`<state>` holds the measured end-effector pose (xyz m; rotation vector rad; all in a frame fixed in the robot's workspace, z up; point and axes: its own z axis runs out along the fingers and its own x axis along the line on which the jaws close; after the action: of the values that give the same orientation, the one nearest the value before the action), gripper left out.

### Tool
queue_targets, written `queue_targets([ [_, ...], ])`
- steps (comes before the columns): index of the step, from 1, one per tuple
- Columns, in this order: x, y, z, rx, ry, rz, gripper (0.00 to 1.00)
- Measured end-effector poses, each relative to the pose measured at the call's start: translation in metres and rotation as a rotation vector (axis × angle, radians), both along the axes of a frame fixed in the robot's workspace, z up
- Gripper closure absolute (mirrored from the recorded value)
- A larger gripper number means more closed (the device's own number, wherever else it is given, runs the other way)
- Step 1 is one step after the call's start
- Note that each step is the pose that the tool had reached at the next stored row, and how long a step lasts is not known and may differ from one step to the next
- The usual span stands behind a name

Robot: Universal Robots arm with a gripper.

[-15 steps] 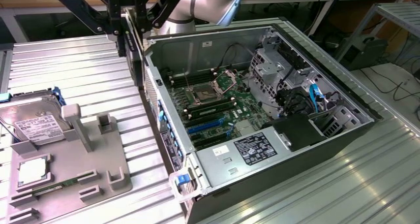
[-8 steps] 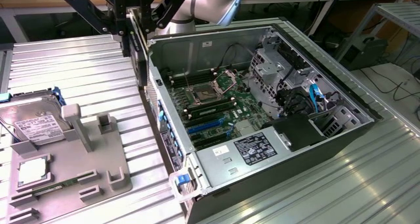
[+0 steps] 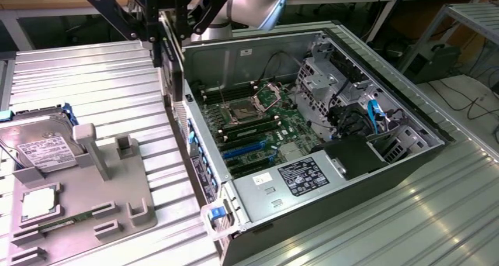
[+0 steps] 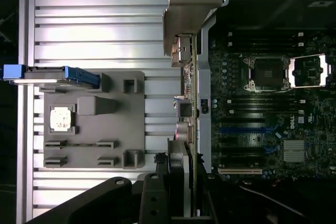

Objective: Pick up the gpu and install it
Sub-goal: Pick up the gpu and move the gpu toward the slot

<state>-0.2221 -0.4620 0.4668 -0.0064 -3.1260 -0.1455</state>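
The exterior view gives me the whole open computer case (image 3: 436,143) on the ribbed desk (image 3: 93,79), with its drive cages and the labelled power supply (image 3: 304,175). The wrist view instead shows the gpu (image 4: 190,108) edge-on, its silvery bracket (image 4: 186,9) at the end farthest from the jaws. That view also lets me line the card up against the blue slots (image 4: 241,129).

To one side of the jaws lies the motherboard (image 3: 249,125) with its open processor socket (image 3: 238,113). To the other side sits the grey fixture (image 3: 101,190), which carries the hard drive (image 3: 39,149), a processor chip (image 3: 37,203) and a memory stick (image 3: 58,224). The case's side wall runs right under the card, between it and the slots.

The jaws are narrow, clamped on the gpu (image 3: 166,67), which hangs upright below them, off the desk and above the case edge
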Motion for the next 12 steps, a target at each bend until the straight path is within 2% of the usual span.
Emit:
queue_targets([
  [12, 0.019, 0.0, -0.0023, 0.0001, -0.0007, 0.0, 0.71],
])
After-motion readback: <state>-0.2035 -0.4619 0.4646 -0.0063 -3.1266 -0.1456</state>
